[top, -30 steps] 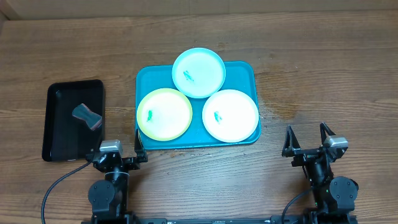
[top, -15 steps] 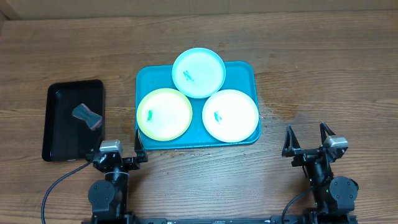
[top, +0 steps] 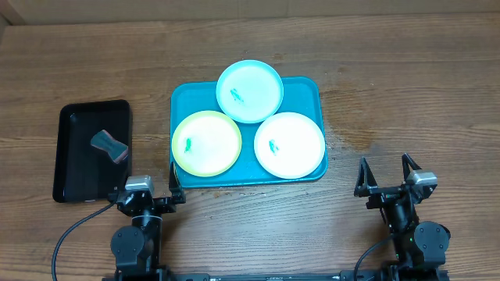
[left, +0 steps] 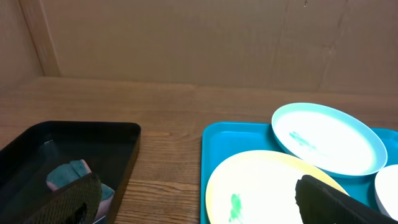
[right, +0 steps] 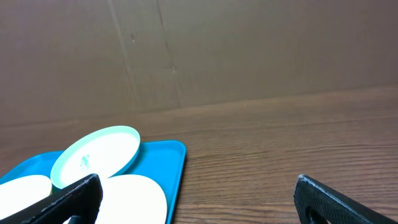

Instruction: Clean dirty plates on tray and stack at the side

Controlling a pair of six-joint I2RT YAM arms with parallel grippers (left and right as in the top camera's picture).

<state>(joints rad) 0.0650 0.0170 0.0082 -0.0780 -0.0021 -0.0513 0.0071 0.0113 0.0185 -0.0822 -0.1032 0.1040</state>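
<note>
Nothing has changed over the last sec, so we're at the start line. No arm has shifted, no plate has budged, and the cleaning hasn't begun.

Far left, the black tray (top: 78,168) sits on the table (top: 406,78) with a grey sponge (top: 108,146) lying in it (prob. our wiping tool, untouched).

Just right of it at the near edge is the left gripper (top: 150,191). Its fingers are spread wide with nothing between them, and it's parked just short of the near-left corner of the teal tray (top: 305,82).

On that tray, L to R:
- The yellow-green plate (top: 206,143) is at near left, with a green smear left of centre.
- The pale cyan plate (top: 249,91) is at the far middle. It overhangs the tray's far rim and overlaps the edges of the other two. It's smeared too.
- The white plate (top: 289,145) is at near right, also with a green smear.

All 3 are dirty and all 3 are on the tray, so nothing is stacked at the side yet.

Far right, the right gripper (top: 385,178) is at the near edge, well apart from the tray. Its fingers are splayed and empty too.

Our read is zero progress so far. The likely first move is the left arm going for the sponge, as it's the nearer arm. The yellow-green plate looks the easiest first wipe, since it's nearest that arm. The cyan one, perched on its neighbours, may rock if pressed.
</note>
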